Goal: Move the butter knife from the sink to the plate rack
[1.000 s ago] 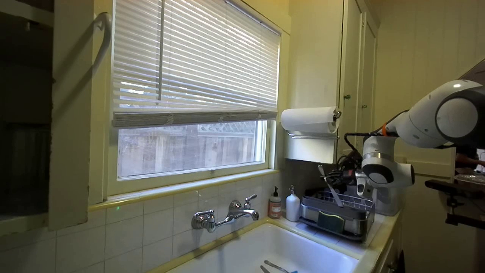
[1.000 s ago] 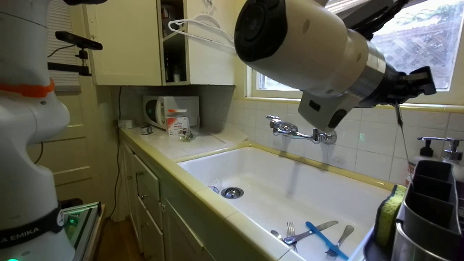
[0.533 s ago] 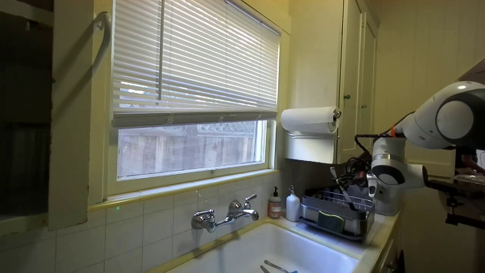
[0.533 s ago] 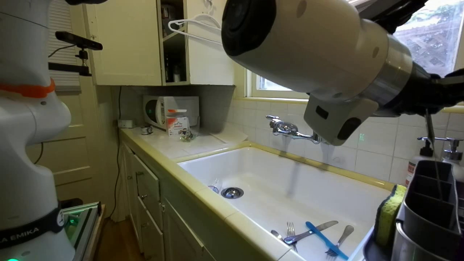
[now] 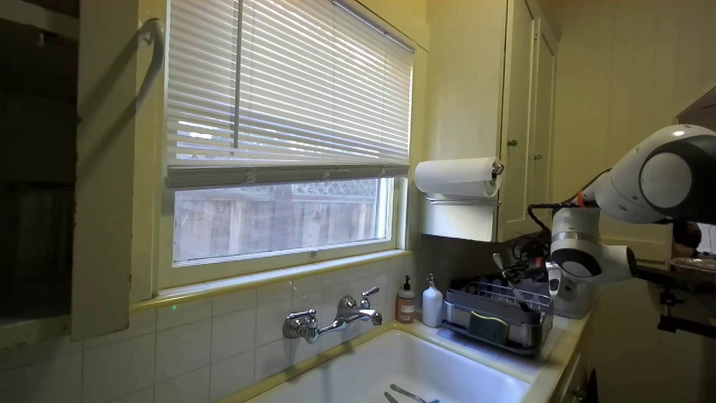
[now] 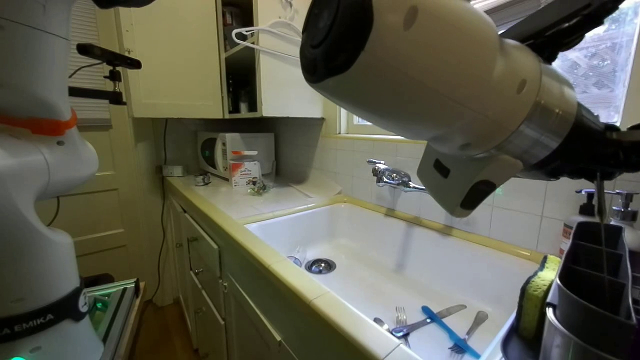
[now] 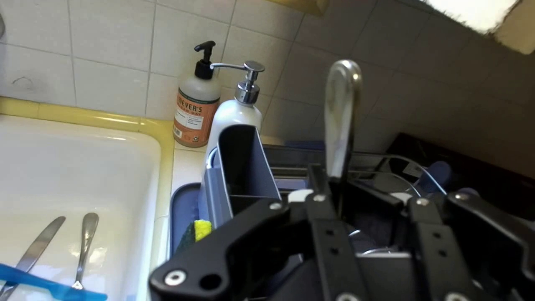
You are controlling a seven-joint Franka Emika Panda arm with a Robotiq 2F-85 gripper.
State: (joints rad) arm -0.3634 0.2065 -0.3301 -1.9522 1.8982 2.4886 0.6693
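Observation:
My gripper [image 7: 337, 184] is shut on the butter knife [image 7: 342, 117] and holds it nearly upright, handle up, in the wrist view. In an exterior view the knife [image 5: 499, 262] leans over the plate rack [image 5: 467, 307], its lower end at the dark cutlery holder on the rack's near side. In an exterior view the blade [image 6: 602, 205] hangs in line with the holder's compartments [image 6: 595, 300]. I cannot tell whether its tip is inside. The white sink [image 6: 380, 245] lies beside the rack and holds other cutlery.
A sponge [image 6: 539, 295] sits on the holder's sink side. Two soap bottles [image 7: 196, 110] [image 7: 236, 115] stand behind the holder by the tiled wall. A blue utensil [image 6: 447, 330], knife [image 6: 450, 311] and forks lie in the sink. A paper towel roll [image 5: 456, 176] hangs above the rack.
The gripper, still holding the knife, has moved to the right in both exterior views and lowered. The knife's lower end has shifted from the holder's outer edge to over its compartments.

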